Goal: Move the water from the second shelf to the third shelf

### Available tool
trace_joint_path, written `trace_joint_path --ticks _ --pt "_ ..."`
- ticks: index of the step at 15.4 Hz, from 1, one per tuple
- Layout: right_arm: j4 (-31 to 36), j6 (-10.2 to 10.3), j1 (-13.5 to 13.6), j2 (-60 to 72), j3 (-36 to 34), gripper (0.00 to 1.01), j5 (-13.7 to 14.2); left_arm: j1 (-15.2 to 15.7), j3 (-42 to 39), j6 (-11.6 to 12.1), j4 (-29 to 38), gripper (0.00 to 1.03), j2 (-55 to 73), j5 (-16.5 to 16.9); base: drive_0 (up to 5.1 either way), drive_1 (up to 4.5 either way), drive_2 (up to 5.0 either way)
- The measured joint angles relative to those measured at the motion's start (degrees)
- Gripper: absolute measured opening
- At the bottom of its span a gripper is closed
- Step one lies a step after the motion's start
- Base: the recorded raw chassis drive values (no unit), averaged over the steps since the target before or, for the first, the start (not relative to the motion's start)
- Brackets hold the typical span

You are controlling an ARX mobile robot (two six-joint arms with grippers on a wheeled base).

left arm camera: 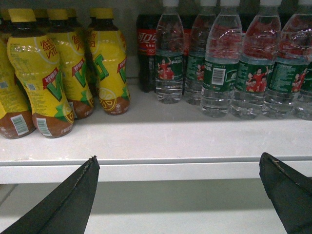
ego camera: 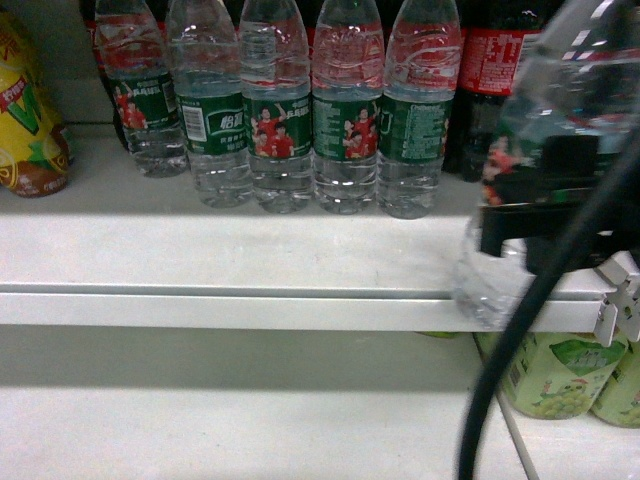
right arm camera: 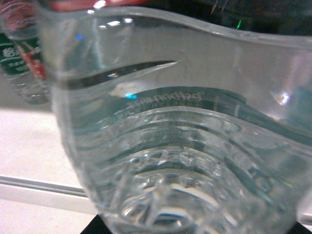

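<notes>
My right gripper [ego camera: 545,210] is shut on a water bottle [ego camera: 570,110], clear and ribbed with a green label. It holds the bottle in front of the shelf's front edge at the far right, tilted, its base [ego camera: 488,290] level with the shelf lip. Seen from the right wrist, this bottle [right arm camera: 170,146] fills the frame and hides the fingers. More water bottles [ego camera: 280,110] stand in a row on the shelf [ego camera: 200,260]. My left gripper [left arm camera: 179,158] is open and empty, in front of the shelf edge [left arm camera: 170,170]; it is out of the head view.
Dark cola bottles [ego camera: 495,60] stand behind the water row. Yellow tea bottles [left arm camera: 48,68] fill the shelf's left side. Pale green bottles [ego camera: 560,375] stand on the shelf below at right. A black cable [ego camera: 500,380] hangs across the lower right.
</notes>
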Motion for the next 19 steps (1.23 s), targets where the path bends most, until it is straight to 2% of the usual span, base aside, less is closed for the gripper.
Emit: trace_joint_path --ticks 1,5,9,13,19 --pt "-0.02 -0.46 -1.90 -2.54 -1.81 0.40 -0.50 0.00 0.00 0.00 0.00 0.98 -0.02 -0.02 0.0 0.00 0.0" --pt "-2.69 -1.42 -10.27 -17.11 -10.62 0.40 -6.95 0.00 0.00 0.00 0.00 0.98 -0.02 -0.02 0.0 0.00 0.0" --pt "-13.51 -1.92 -17.90 -36.44 -17.31 0.40 -12.81 0.00 0.00 0.00 0.00 0.98 -0.02 -0.02 0.0 0.00 0.0" --pt "-19.76 -3.34 -21.66 -46.10 -19.39 0.40 -15.37 0.00 0.00 0.00 0.00 0.98 -0.02 -0.02 0.0 0.00 0.0" --pt "-19.78 -3.82 -21.88 -46.29 -19.71 0.40 -15.39 0.00 0.00 0.00 0.02 0.98 -0.02 -0.02 0.0 0.00 0.0"
